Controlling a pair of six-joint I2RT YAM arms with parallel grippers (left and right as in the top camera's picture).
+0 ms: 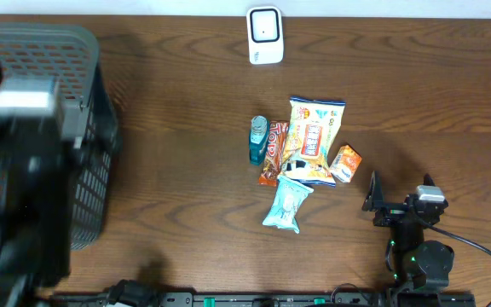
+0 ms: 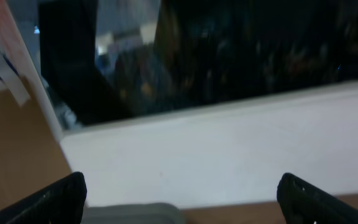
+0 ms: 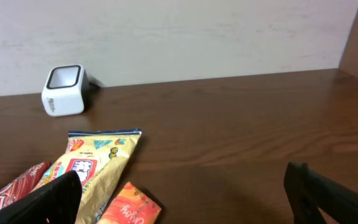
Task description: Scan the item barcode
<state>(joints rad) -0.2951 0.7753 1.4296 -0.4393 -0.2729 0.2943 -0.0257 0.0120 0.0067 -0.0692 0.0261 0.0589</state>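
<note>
**Black jaws wide, snacks ahead-left of the right arm**

Empty and spread wide, the right gripper (image 1: 399, 198) points toward the far edge of the table. Just ahead and to its left lies the snack pile. The orange packet (image 1: 345, 164) is closest, then the yellow bag (image 1: 314, 141), whose long axis runs to the right of the scanner (image 1: 264, 36) well beyond at the back. The left gripper (image 2: 182, 186) is also wide and empty, up by the basket (image 1: 88, 170), well apart from the pile. The right arm looks nearer, so the pick likely falls to it.
</note>
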